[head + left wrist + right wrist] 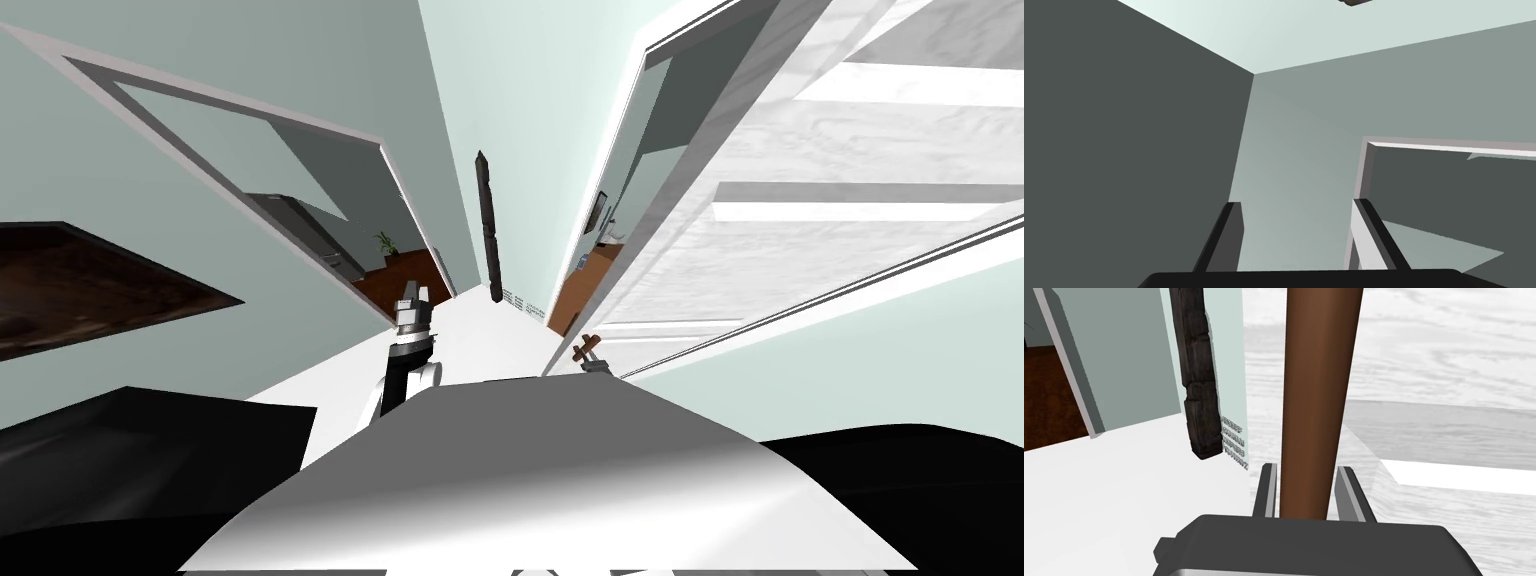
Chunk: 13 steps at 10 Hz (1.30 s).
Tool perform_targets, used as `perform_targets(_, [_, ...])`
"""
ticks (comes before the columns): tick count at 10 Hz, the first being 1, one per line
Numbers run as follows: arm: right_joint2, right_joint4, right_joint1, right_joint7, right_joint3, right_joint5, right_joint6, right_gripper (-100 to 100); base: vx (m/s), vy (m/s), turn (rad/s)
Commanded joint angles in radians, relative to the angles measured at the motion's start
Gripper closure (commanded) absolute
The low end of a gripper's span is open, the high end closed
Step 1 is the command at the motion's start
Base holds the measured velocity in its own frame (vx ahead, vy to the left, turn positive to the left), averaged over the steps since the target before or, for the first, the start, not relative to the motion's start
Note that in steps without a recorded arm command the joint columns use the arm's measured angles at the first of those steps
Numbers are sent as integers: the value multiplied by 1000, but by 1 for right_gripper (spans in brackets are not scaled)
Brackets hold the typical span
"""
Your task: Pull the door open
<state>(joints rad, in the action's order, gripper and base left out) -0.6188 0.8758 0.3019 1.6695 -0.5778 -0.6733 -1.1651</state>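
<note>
The white, wood-grained panelled door (800, 200) is the largest thing here and takes up the right side of the corridor, running from close by me to far up the right. Along its far edge, a white-framed gap shows a strip of brown in a room beyond.

The white floor (470, 340) runs ahead between pale green walls (520, 90). On the left wall, an open doorway (330, 200) with a pale grey frame leads to a room with a red-brown floor and a small green plant (386, 243). Nearer on the left, a dark brown slab (90, 285) juts in from the edge, with black areas below it and at the near right.

At the far end of the corridor, a tall, dark, rough post (488, 225) stands upright against the end wall. It is well apart from the door. A small patch of grey lettering (1234, 445) sits low on the wall just beside its foot.

The left gripper (416, 292) is raised over the floor, left of the door and well short of the post. Its fingers are spread wide and grip nothing.

The right gripper (1305, 470) is at the door's near edge. Its two fingers (1268, 490) are narrowed onto the sides of the brown bar handle (1314, 388), which rises straight up between them in front of the door's face.
</note>
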Motion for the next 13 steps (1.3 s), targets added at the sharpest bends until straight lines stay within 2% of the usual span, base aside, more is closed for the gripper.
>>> perform_targets(1, [-3, -9, 2, 10, -9, 5, -10, 100, -201, -36, 110])
perform_targets(6, [-18, -47, -7, 44, -31, 20, -49, 100, -210, -55, 138])
perform_targets(8, [-22, -57, -10, 53, -36, 24, -59, 100, -198, -43, 105])
perform_targets(9, [-20, -55, -11, 50, -35, 23, -55, 100, -81, -22, 25])
perform_targets(13, [-25, -86, -22, 73, -48, 35, -77, 100, -199, -54, 143])
